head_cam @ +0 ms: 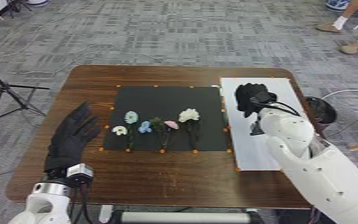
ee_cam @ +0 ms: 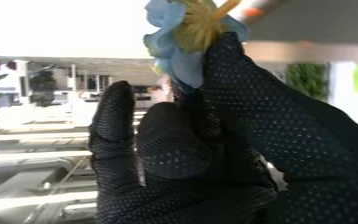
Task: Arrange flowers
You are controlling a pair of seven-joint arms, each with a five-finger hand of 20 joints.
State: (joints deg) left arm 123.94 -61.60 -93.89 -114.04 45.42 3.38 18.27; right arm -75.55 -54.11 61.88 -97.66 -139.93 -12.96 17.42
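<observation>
A blue artificial flower with a yellow centre (ee_cam: 168,47) is held upright in the black-gloved right hand (head_cam: 249,97), its petals pinched near the fingertips. In the head view, the hand is positioned over a white sheet (head_cam: 253,160) laid on the right side of a brown wooden table (head_cam: 131,185). A small dark shape is seen on the sheet just beside the hand, too small to be identified.

To the left of the sheet, a loose row of cut-stem flowers is laid out on a black mat (head_cam: 158,97): a white daisy (head_cam: 119,130), a pale blue bloom (head_cam: 131,117), a blue bloom (head_cam: 145,126), a pink bloom (head_cam: 171,124) and a white bloom (head_cam: 189,115), their stems pointed toward the robot. The mat is edged with orange markers (head_cam: 162,151).

The left hand (head_cam: 66,142) is held at the table's left side, well apart from the sheet, its fingers extended and slightly spread. A black bin (head_cam: 322,111) is placed beside the table on the right, and a tripod (head_cam: 7,87) is stood on the grey carpet (head_cam: 171,35) at left.
</observation>
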